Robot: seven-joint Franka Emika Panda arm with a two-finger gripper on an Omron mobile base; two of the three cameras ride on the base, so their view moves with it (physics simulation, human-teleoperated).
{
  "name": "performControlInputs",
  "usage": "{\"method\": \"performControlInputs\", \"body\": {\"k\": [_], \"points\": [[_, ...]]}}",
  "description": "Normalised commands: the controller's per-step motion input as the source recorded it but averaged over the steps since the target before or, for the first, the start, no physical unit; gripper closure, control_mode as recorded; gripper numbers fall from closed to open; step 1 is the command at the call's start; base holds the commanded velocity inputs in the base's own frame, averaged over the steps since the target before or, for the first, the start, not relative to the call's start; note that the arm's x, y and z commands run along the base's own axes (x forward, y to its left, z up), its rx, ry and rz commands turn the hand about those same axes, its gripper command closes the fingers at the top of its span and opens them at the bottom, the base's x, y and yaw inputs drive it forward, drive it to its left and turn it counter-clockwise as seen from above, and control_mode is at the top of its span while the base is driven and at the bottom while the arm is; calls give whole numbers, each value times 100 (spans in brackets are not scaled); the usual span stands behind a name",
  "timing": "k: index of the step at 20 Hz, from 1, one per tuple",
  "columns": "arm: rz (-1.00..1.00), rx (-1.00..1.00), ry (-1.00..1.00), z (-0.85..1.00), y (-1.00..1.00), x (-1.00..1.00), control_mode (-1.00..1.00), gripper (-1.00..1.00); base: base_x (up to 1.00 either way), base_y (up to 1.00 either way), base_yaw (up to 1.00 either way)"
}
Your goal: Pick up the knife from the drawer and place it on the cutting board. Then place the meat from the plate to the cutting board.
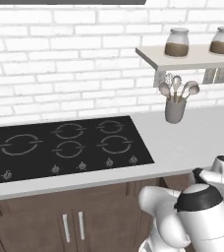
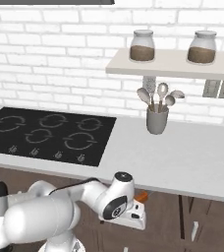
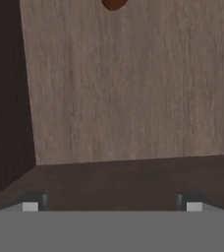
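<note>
The gripper (image 3: 112, 205) has its jaws spread wide apart, with nothing between them: in the hand view the two fingertips (image 3: 31, 205) sit far to either side at the bottom of the picture, looking down into the open drawer (image 3: 128, 83). Its pale wood-grain floor lies bare ahead of them, with a dark wall along the left and a dark front edge just beyond the tips.

The knife (image 3: 114, 4) lies up the hand view from the jaws, at the far end of the drawer floor, where a rounded orange-red bit of its handle peeks in at the top edge. That is the relation the next move turns on: the hand has to travel across its own line of sight, toward the top of the hand view, and down, with almost no sideways correction, before it can close. Too little of the knife shows to tell how its long axis runs against the line between the jaws, so the wrist turn is probably best judged once more of it comes into sight.

The right base view adds what the hand camera cannot: the hand sits low, below the grey counter (image 2: 192, 157), and an orange sliver of the knife pokes out just beyond it, to its right. The left base view gives the black cooktop (image 1: 65, 145) on the counter.
</note>
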Motion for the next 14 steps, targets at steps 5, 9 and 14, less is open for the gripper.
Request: {"method": "performControlInputs", "body": {"k": [5,9,14], "points": [[-3,0,2,-1,11,0,100,-100,0,54,-19],[0,0,0,0,0,0,100,-100,0,78,-32],[0,0,0,0,0,0,100,-100,0,31,-32]]}}
